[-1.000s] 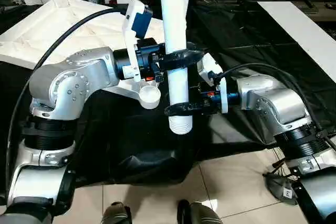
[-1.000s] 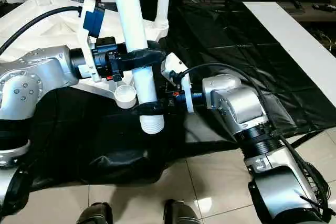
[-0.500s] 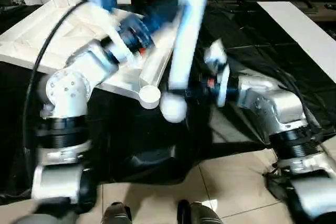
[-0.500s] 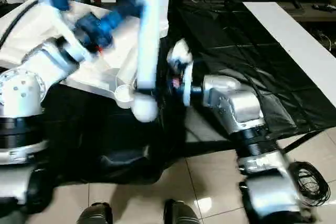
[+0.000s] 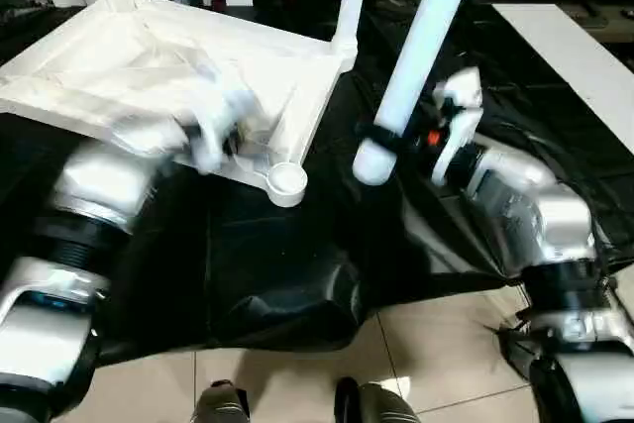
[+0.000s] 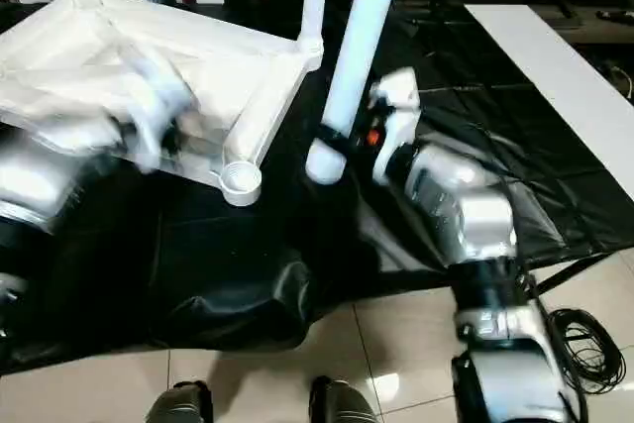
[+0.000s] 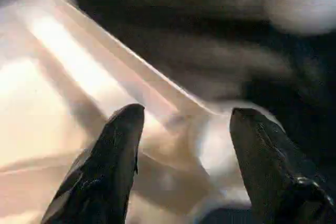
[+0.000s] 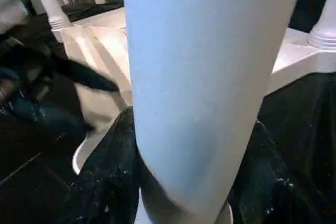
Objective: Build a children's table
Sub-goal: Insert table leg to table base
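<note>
Fingers of the right gripper (image 5: pixel 381 138) clenched round the long white tapered tube leg (image 5: pixel 416 52), near its lower end. Leg tilted, top leaning away to the right, bottom end hanging just right of the empty round corner socket (image 5: pixel 287 181) at the near corner of the white ribbed plastic tabletop (image 5: pixel 149 56). Tabletop lying upside down on black cloth (image 5: pixel 267 264). Fingers of the left gripper (image 7: pixel 184 145) spread apart, holding nothing, above that socket. Next, probably: stand the leg straight and shift it left over the socket.
</note>
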